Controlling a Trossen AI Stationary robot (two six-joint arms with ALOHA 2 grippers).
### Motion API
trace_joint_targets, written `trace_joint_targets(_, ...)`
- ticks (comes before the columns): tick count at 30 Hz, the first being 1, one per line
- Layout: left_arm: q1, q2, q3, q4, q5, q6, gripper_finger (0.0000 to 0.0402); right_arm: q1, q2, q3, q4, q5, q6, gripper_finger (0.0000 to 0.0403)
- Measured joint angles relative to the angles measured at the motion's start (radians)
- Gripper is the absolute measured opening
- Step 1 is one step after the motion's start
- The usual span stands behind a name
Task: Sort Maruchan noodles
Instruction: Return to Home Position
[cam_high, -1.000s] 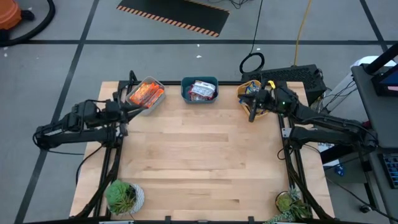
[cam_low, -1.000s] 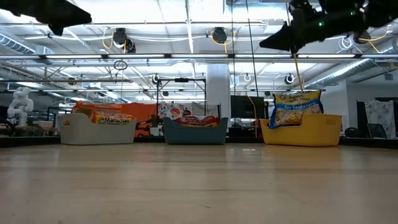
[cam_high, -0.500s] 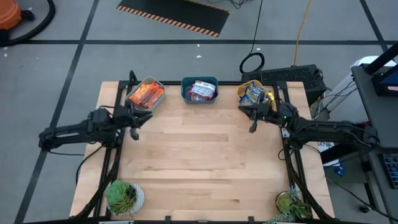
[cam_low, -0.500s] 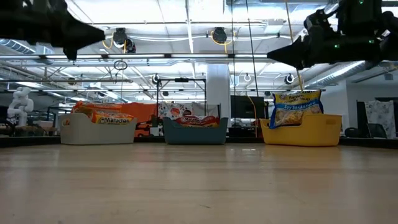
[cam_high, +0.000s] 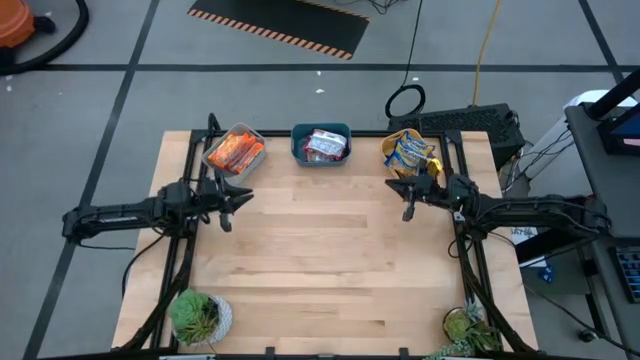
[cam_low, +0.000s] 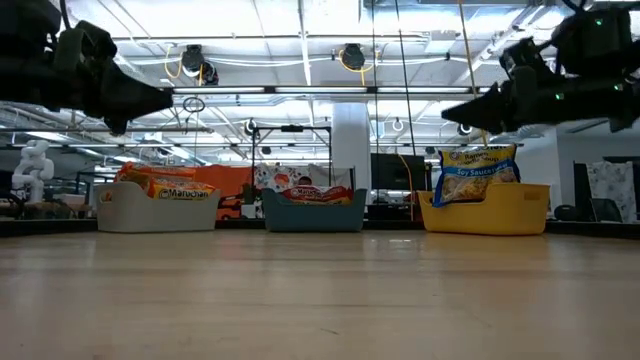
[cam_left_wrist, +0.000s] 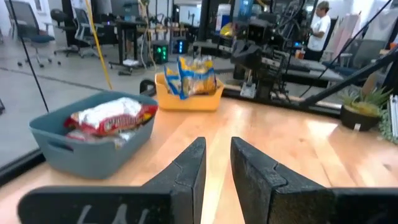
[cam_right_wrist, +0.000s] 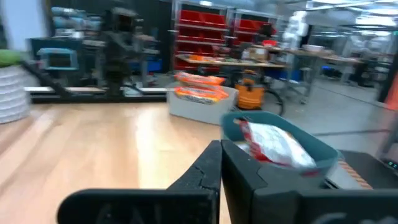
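Observation:
The Maruchan noodles lie sorted in three tubs along the table's far edge. The orange packets (cam_high: 236, 151) are in the grey tub (cam_low: 155, 208). The silver-and-red packets (cam_high: 322, 144) are in the teal tub (cam_low: 313, 212). The yellow-and-blue packets (cam_high: 408, 150) are in the yellow tub (cam_low: 487, 210), one standing up above its rim. My left gripper (cam_high: 228, 204) hovers over the table near the grey tub, its fingers a narrow gap apart (cam_left_wrist: 217, 144). My right gripper (cam_high: 405, 199) hovers near the yellow tub, shut (cam_right_wrist: 221, 148). Both are empty.
A small potted plant stands at each near corner (cam_high: 197, 315) (cam_high: 468, 328). The wooden tabletop (cam_high: 320, 260) lies bare between the arms and toward the near edge. A person (cam_left_wrist: 321, 25) stands in the room far behind the table.
Both arms have drawn away from the tubs toward the near edge and come lower. The left gripper has also moved toward the table's middle from beside the grey tub. The right gripper has left the yellow tub's rim. The packets have stayed in their tubs.

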Motion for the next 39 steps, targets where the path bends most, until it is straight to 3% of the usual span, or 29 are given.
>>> trace_joint_targets(4,0.000,0.000,-0.010,-0.012,0.005,-0.012,0.0078,-0.001,-0.015,-0.066,0.076,0.027,0.011,0.0004)
trace_joint_targets(15,-0.001,0.000,-0.012,-0.065,0.061,0.035,0.0078,-0.001,-0.115,-0.066,0.029,0.022,-0.006,0.0004)
trace_joint_targets(29,0.000,0.000,-0.012,-0.132,0.056,0.002,0.0078,-0.001,-0.446,-0.068,-0.299,0.003,-0.012,0.0004)
trace_joint_targets(39,0.000,0.000,-0.012,-0.119,0.056,-0.048,0.0078,-0.001,-0.559,-0.069,-0.412,-0.007,-0.009,0.0004)
